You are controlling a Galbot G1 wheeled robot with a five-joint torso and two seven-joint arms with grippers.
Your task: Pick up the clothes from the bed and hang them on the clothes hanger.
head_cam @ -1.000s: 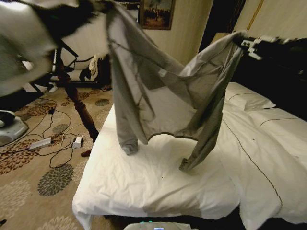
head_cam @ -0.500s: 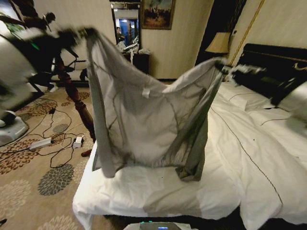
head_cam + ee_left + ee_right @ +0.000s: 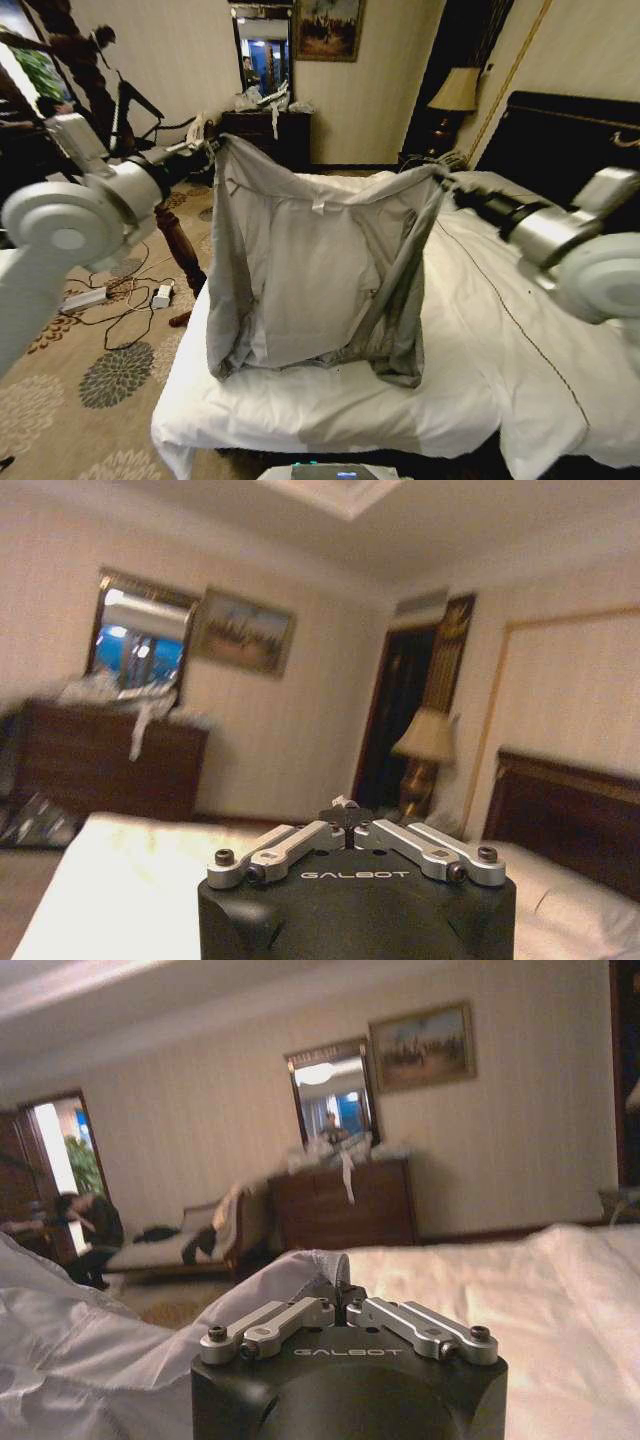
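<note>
The clothes (image 3: 318,265), a wrinkled grey shirt, hang spread wide between my two grippers above the bed (image 3: 330,410). Its lower edge rests on the white duvet. My left gripper (image 3: 212,143) is shut on the shirt's upper left corner, and my right gripper (image 3: 447,184) is shut on the upper right corner. In the right wrist view the grey fabric (image 3: 100,1360) runs up into the shut gripper (image 3: 342,1300). In the left wrist view the gripper (image 3: 346,832) has its fingers together. The clothes hanger is in view at the left.
A dark turned wooden post (image 3: 168,228) stands at the bed's left side, with cables and a power strip (image 3: 85,298) on the patterned carpet. The dark headboard (image 3: 560,130) and a lamp (image 3: 455,92) are at the right. A dresser (image 3: 265,130) stands beyond the bed.
Both arms have come down and stretched the shirt flatter. Its sleeves no longer dangle free, and its lower edge now lies on the duvet.
</note>
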